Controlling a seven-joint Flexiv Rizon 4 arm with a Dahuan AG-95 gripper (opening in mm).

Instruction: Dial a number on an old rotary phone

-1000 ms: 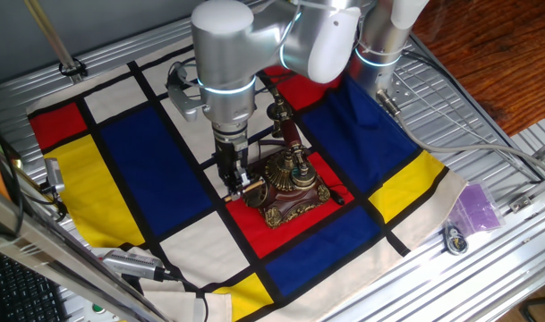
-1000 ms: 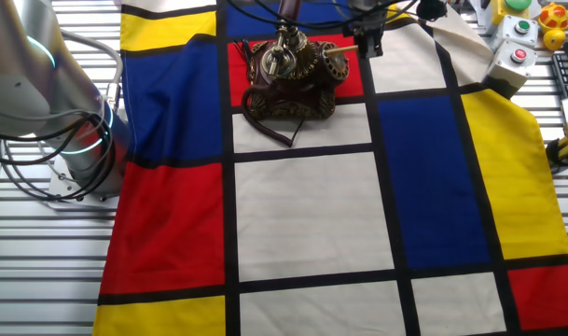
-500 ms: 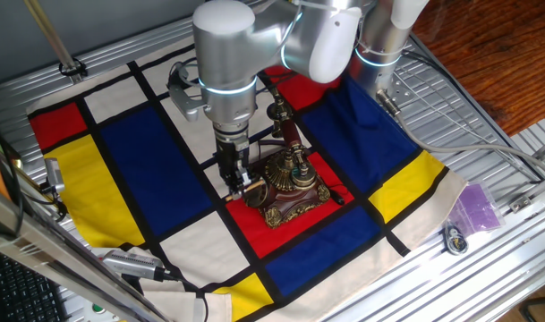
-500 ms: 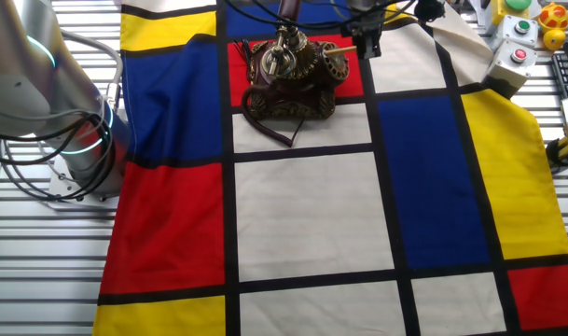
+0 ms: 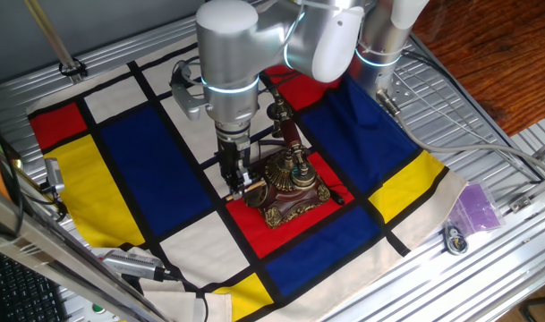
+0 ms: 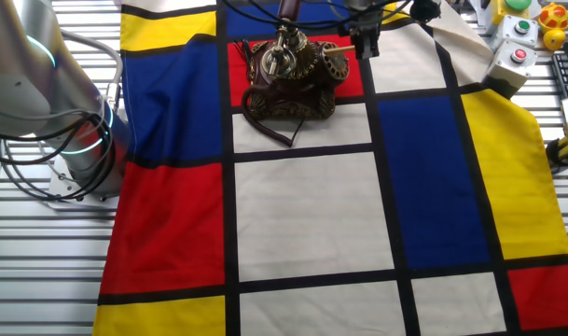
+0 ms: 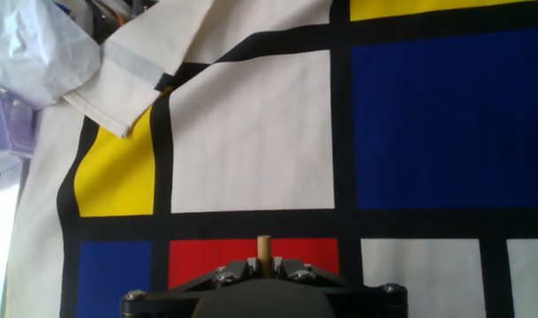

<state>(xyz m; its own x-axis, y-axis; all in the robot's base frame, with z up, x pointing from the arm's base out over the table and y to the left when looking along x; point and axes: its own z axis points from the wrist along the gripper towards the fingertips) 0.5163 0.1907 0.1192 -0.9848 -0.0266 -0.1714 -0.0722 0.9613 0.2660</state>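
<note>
The old rotary phone [image 5: 290, 183], dark bronze with a reddish body, stands on a red square of the checked cloth [image 5: 147, 152]. It also shows in the other fixed view [image 6: 288, 79], at the top, with its cord in front of it. My gripper [image 5: 236, 182] hangs just left of the phone, shut on a thin light wooden stick [image 6: 336, 52]. The stick points sideways at the phone's body, and its tip is at the phone. In the hand view the jaws [image 7: 264, 263] clamp the stick [image 7: 264, 246] over a red square. The phone is out of that view.
A button box [image 6: 510, 62] and coloured balls [image 6: 552, 17] sit at the cloth's far right corner. A purple bag [image 5: 476, 207] and a small round item [image 5: 455, 238] lie on the metal table [image 5: 487, 143]. A crumpled plastic bag [image 7: 30, 49] is beside the cloth's folded corner.
The arm has shifted very slightly, with the stick still gripped. The phone has not moved.
</note>
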